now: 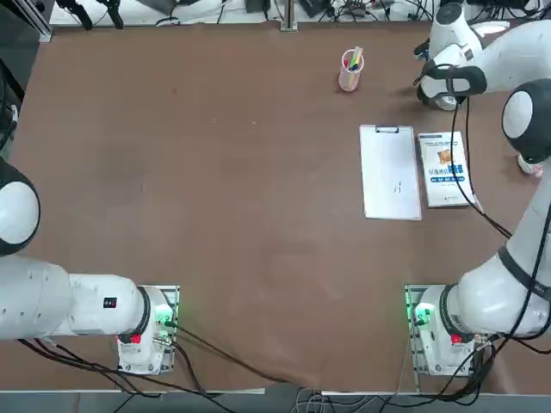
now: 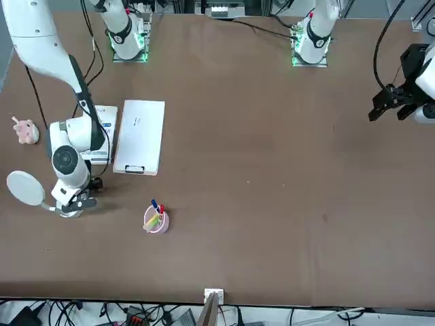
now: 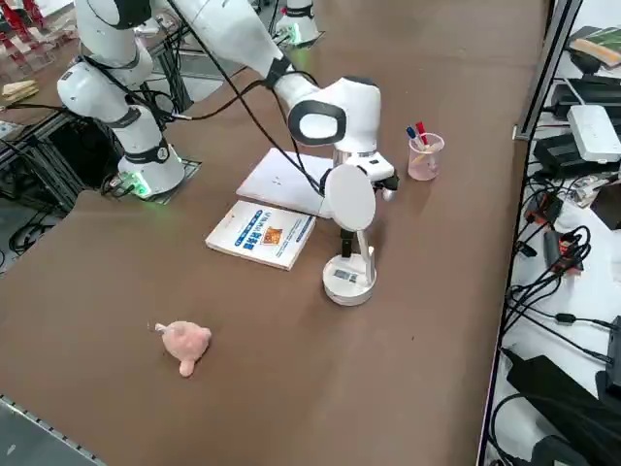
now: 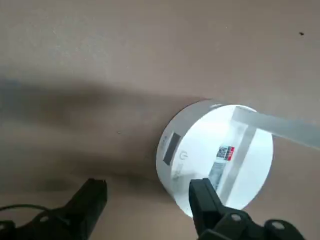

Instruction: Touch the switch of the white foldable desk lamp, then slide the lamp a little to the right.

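A brown table (image 1: 215,215) is seen under even light. Along its far edge, tangled black cables (image 3: 553,243) are laid.

White foldable desk lamp (image 3: 349,233) stands upright near the table's right far corner: round disc base, thin arm raised, oval head tilted. Switch (image 4: 182,155): faint grey mark on base top.

My brown table (image 1: 215,198) holds a white lamp (image 3: 348,277), a pink pen cup (image 1: 350,70), a clipboard (image 1: 389,172), a book (image 1: 444,169) and a pink toy (image 3: 184,343).
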Controlling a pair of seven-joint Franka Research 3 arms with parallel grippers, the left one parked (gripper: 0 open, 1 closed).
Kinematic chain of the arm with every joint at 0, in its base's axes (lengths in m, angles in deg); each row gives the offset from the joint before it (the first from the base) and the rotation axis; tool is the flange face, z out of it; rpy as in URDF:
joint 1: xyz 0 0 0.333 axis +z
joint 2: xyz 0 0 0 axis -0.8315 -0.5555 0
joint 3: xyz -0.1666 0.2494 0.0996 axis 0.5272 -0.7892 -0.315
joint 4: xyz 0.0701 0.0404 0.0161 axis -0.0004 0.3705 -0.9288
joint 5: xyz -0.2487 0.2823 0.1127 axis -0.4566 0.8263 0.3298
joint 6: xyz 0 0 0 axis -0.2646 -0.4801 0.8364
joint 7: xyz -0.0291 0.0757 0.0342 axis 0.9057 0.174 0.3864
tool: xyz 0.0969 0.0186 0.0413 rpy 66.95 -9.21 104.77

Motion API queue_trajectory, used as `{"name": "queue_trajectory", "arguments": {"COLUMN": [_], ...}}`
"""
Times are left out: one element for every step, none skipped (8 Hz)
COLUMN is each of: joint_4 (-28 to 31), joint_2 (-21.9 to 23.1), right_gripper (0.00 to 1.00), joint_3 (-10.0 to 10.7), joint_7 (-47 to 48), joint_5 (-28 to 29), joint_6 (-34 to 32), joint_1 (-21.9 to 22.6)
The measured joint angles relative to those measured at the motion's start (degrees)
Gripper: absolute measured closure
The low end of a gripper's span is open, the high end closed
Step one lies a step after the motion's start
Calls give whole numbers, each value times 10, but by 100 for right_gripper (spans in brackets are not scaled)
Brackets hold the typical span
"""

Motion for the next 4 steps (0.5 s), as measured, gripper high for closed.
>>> {"name": "queue_trajectory", "arguments": {"joint_4": [0, -1, -2, -2], "joint_2": [-4, -9, -12, -12], "right_gripper": [0, 0, 0, 0], "joint_3": [0, 0, 0, 0], "joint_7": [0, 0, 0, -1], "joint_5": [-3, -4, -4, -4], "joint_6": [3, 4, 4, 6], "joint_1": [0, 0, -2, -5]}}
